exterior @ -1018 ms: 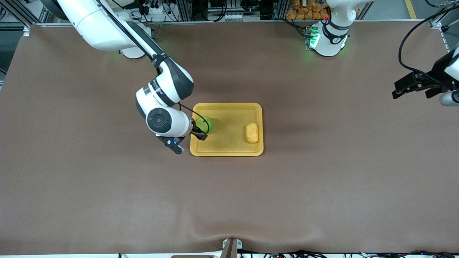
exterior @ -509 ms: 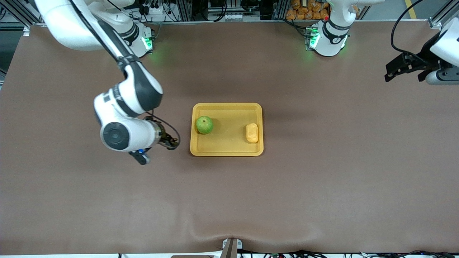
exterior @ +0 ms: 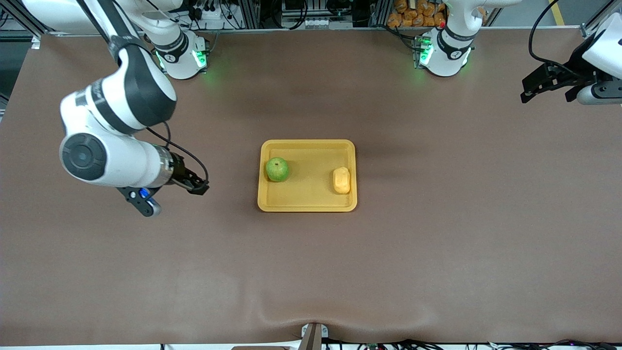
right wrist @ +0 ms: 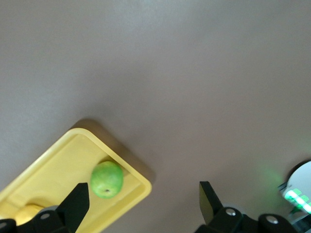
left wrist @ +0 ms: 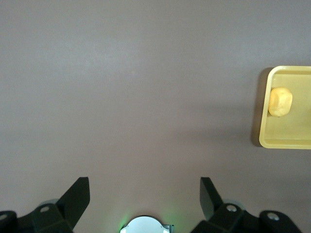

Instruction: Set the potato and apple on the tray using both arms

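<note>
Brown mat covers the whole table point(exterior: 437, 253), w/ a wrinkle bulging at the edge nearest the front cam; along the top of the front view, aluminium framing, cables and a heap of orange items past the table edge, too small to identify. Tray point(exterior: 307, 201) sits mid-table, apple point(exterior: 277, 169) in it toward the right arm's end, potato point(exterior: 342, 180) in it toward the left arm's end, the two well apart, neither touching the rim as far as visible. Right gripper point(exterior: 198, 186) hangs over bare mat beside the tray, apart from it, fingers spread wide, holding nothing; right wrist view shows the tray corner and apple point(right wrist: 107, 179), potato partly hidden behind a finger. Left gripper point(exterior: 533, 86) is up over the table's edge at the left arm's end, part of its arm cut off by the frame, fingers spread, empty; left wrist view catches only one end of the tray point(left wrist: 286, 143) w/ the potato point(left wrist: 280, 102). Plenty of open mat round the tray on all sides.
</note>
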You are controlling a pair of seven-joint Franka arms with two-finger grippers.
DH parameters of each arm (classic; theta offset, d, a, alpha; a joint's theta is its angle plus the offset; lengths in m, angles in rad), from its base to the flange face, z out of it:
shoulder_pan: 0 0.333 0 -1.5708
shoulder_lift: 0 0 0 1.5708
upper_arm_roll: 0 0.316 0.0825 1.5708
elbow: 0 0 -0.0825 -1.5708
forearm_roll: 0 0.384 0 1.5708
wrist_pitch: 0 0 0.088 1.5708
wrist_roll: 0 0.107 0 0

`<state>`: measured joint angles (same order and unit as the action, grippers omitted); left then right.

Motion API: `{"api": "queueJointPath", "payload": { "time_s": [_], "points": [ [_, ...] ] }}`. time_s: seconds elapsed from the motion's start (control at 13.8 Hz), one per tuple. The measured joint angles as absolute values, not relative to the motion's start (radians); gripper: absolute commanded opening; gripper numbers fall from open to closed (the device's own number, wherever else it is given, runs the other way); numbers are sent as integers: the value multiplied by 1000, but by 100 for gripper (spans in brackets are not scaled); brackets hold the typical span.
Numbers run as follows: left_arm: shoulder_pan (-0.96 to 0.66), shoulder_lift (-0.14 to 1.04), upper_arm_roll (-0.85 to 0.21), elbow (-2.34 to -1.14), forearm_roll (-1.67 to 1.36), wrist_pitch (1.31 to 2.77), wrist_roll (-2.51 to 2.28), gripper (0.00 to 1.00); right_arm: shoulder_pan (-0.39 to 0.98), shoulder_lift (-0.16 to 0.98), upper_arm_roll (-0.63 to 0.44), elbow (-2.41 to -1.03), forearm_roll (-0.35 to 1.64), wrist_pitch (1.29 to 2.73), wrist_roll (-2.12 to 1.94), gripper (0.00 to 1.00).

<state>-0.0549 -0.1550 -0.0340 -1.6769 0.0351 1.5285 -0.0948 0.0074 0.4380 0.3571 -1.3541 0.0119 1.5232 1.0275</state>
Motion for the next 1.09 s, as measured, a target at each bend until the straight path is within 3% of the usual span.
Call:
{"api": "queueJointPath", "payload": {
  "time_s": [0.65,1.09],
  "points": [
    [-53,-160,-26,-1673,35,1489,-95,100,-58,309,331,-1277,-35,1318,659,100],
    [-55,-161,-33,-1673,35,1486,-96,100,-76,175,180,-1274,-28,1265,328,100]
  ]
}}
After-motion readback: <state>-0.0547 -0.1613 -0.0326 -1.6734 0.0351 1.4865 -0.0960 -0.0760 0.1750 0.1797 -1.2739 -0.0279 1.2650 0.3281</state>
